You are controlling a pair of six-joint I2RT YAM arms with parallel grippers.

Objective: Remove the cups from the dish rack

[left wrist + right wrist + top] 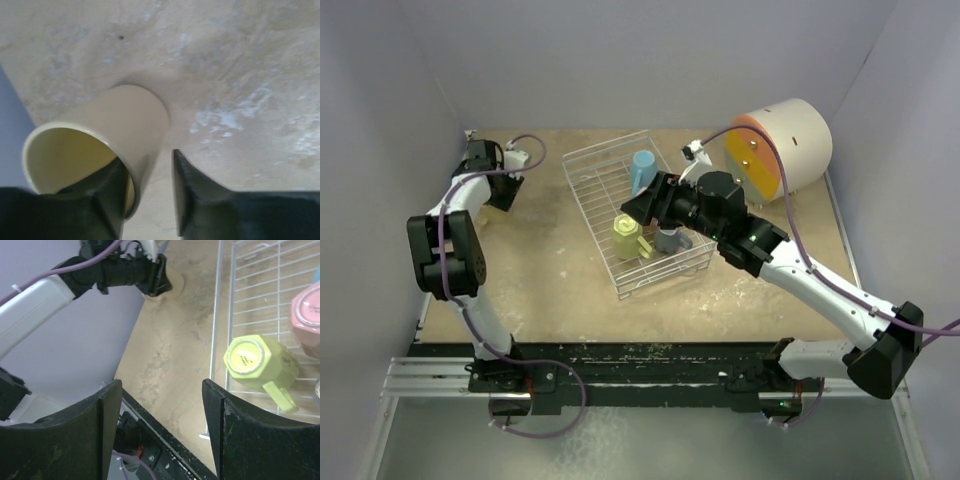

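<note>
The wire dish rack [595,170] sits mid-table and holds a light blue cup [642,170], a lime green cup [627,238] standing upside down, and a grey-blue cup [670,240]. In the right wrist view a pink cup [307,315] shows beside the lime green cup [255,360]. My right gripper [160,390] hovers open and empty over the middle of the rack. At the far left back, a cream-yellow cup [100,135] stands on the table. My left gripper [149,165] straddles its wall, one finger inside, the other [192,190] a gap away outside.
A round cream-and-orange drawer unit [780,150] lies at the back right. Grey walls close in the table on three sides, and the left wall [10,130] is close to the cream cup. A black rail [650,355] runs along the front edge.
</note>
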